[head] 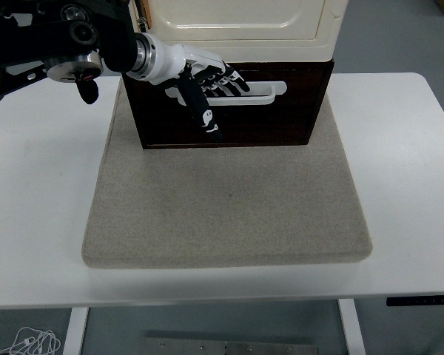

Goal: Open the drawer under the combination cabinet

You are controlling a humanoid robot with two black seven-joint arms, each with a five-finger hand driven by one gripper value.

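You are reaching for the handle (263, 92) w/ the left hand (200, 78). The dark drawer (281, 118) is sitting closed under the cream cabinet (240, 26), at the mat's (229, 214) far edge. Fingers (226, 80) are lying spread over the handle, not yet curled around it. Next, I think, you are needing to hook the bar and pull straight toward you.

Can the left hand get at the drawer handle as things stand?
Probably yes. The left hand is already at the white handle on the dark drawer, fingers lying over its left part, thumb hanging below. Nothing stands between them. Whether the fingers have actually hooked the bar cannot be told.
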